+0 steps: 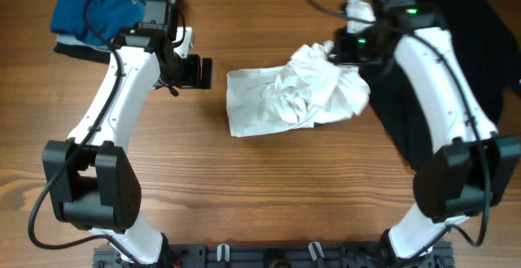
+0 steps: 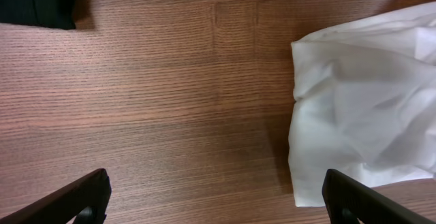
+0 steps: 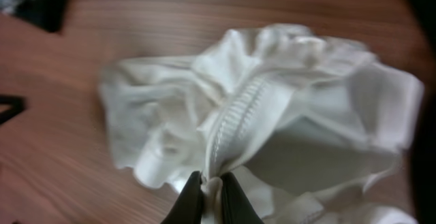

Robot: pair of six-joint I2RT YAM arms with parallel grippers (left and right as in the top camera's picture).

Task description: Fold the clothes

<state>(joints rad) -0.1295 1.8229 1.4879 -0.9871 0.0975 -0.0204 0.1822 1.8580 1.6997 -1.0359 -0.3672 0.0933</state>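
Note:
A crumpled white shirt [image 1: 293, 93] lies in the middle of the wooden table. My right gripper [image 1: 335, 50] is shut on a bunched fold of it at its far right top; in the right wrist view the fingers [image 3: 212, 186] pinch the white fabric [image 3: 272, 122] beside a ribbed seam and lift it. My left gripper [image 1: 205, 72] is open and empty, just left of the shirt's left edge; its wrist view shows the open fingers [image 2: 218, 200] over bare wood with the shirt's edge [image 2: 354, 115] at the right. A plain black garment [image 1: 452, 48] lies at the right under the right arm.
A folded blue piece [image 1: 106, 7] on a dark piece lies at the back left corner, its dark corner in the left wrist view [image 2: 37, 3].

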